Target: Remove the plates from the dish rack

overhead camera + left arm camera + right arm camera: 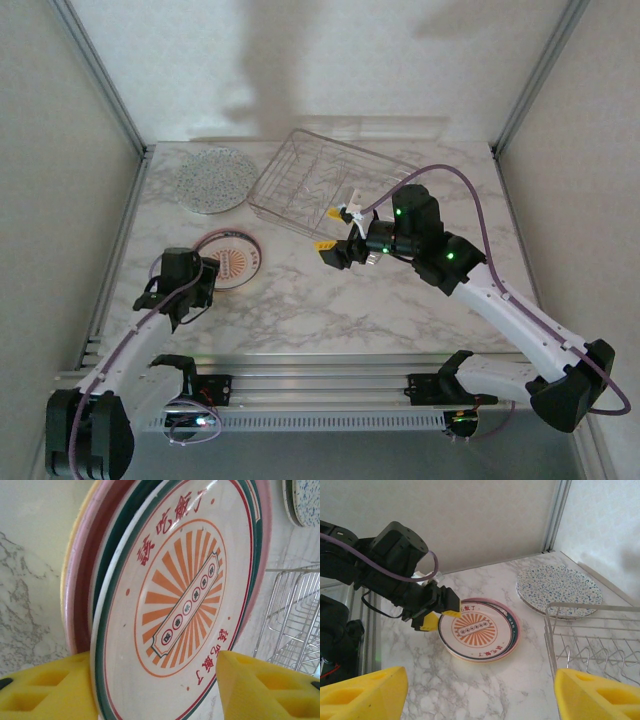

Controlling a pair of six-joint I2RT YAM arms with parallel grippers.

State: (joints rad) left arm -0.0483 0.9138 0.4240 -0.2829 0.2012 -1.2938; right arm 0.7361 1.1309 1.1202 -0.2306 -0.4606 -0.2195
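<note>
The small sunburst plate [234, 262] [185, 605] [476, 630] lies flat on top of a pink plate [516, 630] [80, 565], and a cream rim [64, 587] shows beneath them. My left gripper [210, 270] [156, 655] [440, 618] is open and straddles the sunburst plate's near rim, one finger over the plate and one outside it. The mosaic plate [214, 180] [559, 589] lies flat at the back left on another plate. The wire dish rack [290, 180] [600, 645] [295, 625] holds no plates that I can see. My right gripper [332, 232] [480, 700] hangs open by the rack's front edge.
The table is marble-patterned with walls on three sides; an aluminium post [100, 80] runs along the left edge. Bare tabletop [330, 310] stretches between the plate stack and my right arm [500, 300].
</note>
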